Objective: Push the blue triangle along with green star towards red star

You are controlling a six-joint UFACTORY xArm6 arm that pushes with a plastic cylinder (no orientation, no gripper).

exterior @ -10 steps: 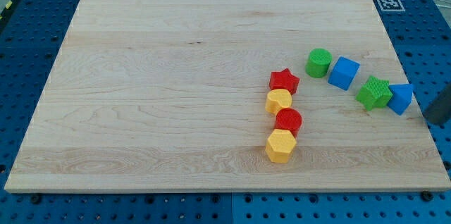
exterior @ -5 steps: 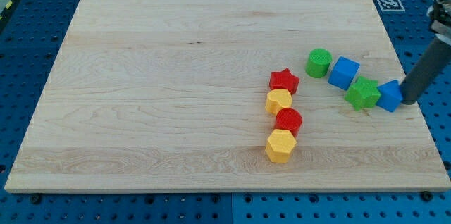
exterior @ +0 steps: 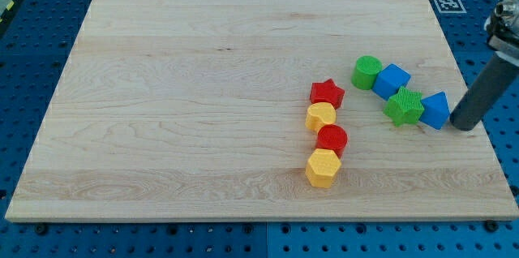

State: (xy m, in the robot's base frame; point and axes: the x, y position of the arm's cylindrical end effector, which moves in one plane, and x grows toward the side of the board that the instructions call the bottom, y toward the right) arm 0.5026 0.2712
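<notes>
The blue triangle lies at the view's right, touching the green star on its left. The green star touches the blue cube above it. The red star sits further left, with a gap between it and the green star. My tip rests on the board just right of the blue triangle, close to it or touching it; I cannot tell which. The rod leans up to the view's right edge.
A green cylinder touches the blue cube's left. Below the red star run a yellow block, a red cylinder and a yellow hexagon. The board's right edge is near my tip.
My tip came in from the right edge and moved left. The blue triangle and green star slid left towards the red star; the green star now presses on the blue cube, which shifted slightly.
</notes>
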